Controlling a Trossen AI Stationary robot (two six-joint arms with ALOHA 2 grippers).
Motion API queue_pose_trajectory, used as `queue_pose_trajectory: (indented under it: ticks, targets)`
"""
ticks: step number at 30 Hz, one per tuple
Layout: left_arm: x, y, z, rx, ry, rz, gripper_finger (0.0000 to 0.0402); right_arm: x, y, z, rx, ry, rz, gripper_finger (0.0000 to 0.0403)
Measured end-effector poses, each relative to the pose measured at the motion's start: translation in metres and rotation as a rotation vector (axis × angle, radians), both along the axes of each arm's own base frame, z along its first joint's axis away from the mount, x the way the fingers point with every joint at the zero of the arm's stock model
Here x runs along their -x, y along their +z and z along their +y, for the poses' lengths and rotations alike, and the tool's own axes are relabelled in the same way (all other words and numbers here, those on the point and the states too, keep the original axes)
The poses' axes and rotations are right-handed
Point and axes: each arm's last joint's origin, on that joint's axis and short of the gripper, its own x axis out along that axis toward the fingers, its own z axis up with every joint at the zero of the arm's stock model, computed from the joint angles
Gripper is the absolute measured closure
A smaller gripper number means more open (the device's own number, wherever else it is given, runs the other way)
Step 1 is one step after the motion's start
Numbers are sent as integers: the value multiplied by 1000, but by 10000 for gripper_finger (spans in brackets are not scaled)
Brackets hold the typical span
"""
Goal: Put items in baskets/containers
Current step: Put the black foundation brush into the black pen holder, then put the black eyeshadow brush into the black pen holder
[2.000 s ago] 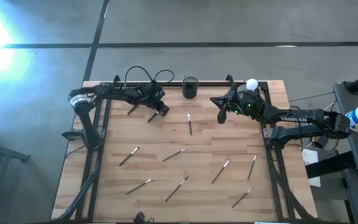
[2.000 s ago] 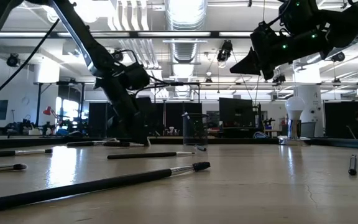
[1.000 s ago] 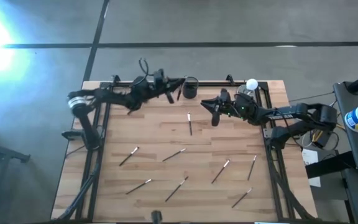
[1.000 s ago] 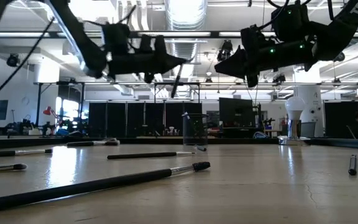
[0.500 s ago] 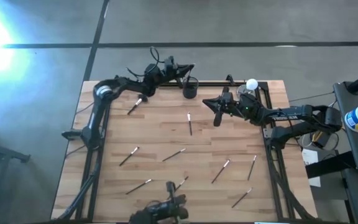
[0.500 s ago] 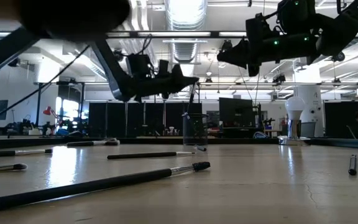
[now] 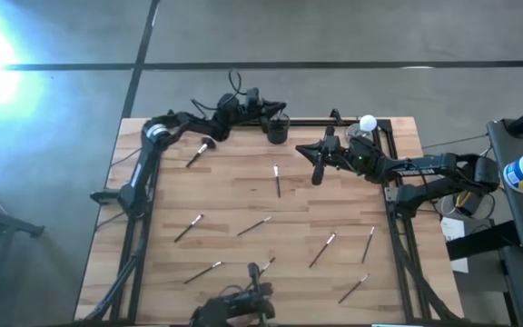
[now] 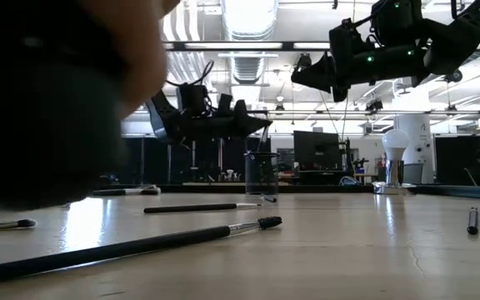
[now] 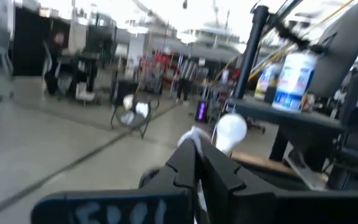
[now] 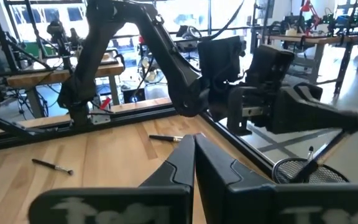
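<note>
Over the far edge of the wooden worktop [image 7: 243,195], the left pincer [image 7: 277,109] hovers directly above the small black cup [image 7: 278,129], which stands upright at the middle of that edge. In the low view the left pincer [image 8: 261,125] is stretched out level just above the cup [image 8: 261,173], with a thin brush [image 8: 259,142] hanging down from its tip toward the cup's mouth. The right wrist view shows that brush [image 10: 321,154] slanting down into the cup [image 10: 306,171], its lower end inside the rim. The left pincer is closed around the brush's upper end.

The right pincer [image 7: 316,163] hangs raised over the worktop to the cup's right, its fingers pressed together on nothing; in its own wrist view the two dark fingers [image 10: 185,158] meet along a line.

Other brushes lie scattered flat on the worktop: one [image 7: 277,180] near the middle, pointing away from the cup, one [image 7: 197,152] near the far left corner, and several more across the near half, among them one [image 7: 322,250] toward the right. A long dark-handled brush [image 8: 140,246] lies nearest the low camera.

A white light bulb sits at the far right corner of the worktop.
</note>
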Motion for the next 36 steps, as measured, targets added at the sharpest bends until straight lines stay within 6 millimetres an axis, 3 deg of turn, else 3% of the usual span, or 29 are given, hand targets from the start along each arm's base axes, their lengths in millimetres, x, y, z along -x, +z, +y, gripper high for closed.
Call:
queue_pose_trajectory:
  ticks: [10,19,24,29,36]
  targets:
    - [1,4,0,15,4,49,373,0,-2,0,-12,-2,21,394]
    - [6,23,-3,40,6,167,372,0,-4,0,-37,-6,34,394]
    - [19,40,-11,67,43,242,383,0,-4,0,-49,-10,32,394]
    - [49,60,-38,47,72,249,399,1,-6,0,-98,-13,41,394]
    - [98,45,-111,84,39,279,401,9,-9,12,-200,-109,144,394]
